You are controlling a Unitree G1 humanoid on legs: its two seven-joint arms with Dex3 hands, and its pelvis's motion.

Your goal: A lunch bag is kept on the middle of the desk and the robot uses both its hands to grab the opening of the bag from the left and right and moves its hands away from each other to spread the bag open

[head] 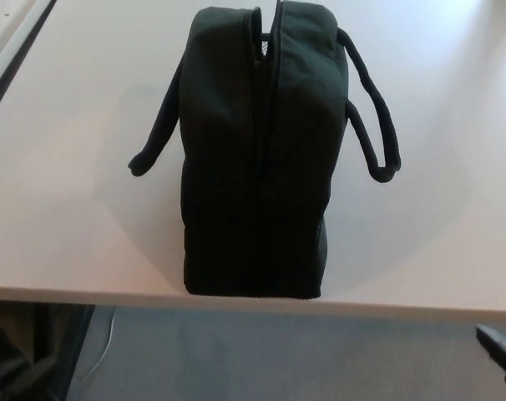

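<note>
The lunch bag (257, 159) stands upright on the desk (78, 167), its near end almost flush with the desk's front edge and roughly midway between the left and right sides. The opening (265, 92) runs along the top as a narrow dark slit, parted only slightly at the far end, where a pale mesh lining shows. The left handle (157, 125) droops toward the desk's left side; the right handle (374, 117) loops out toward the right side.

The left hand is in view at the bottom left corner of the picture, below the desk's front edge. At the bottom right corner of the picture, below the desk's front edge, a dark tip (503, 351) shows, probably part of the right hand; whether its fingers are released or clenched cannot be told.

Assessment: the grasp has not begun. To do it well, each hand should likely approach from its own side, pass above the drooping handle, and pinch the fabric lip beside the slit rather than the handle. The pull should be level and equal on both sides, since the bag sits close to the front edge and an uneven tug could tip it off.
</note>
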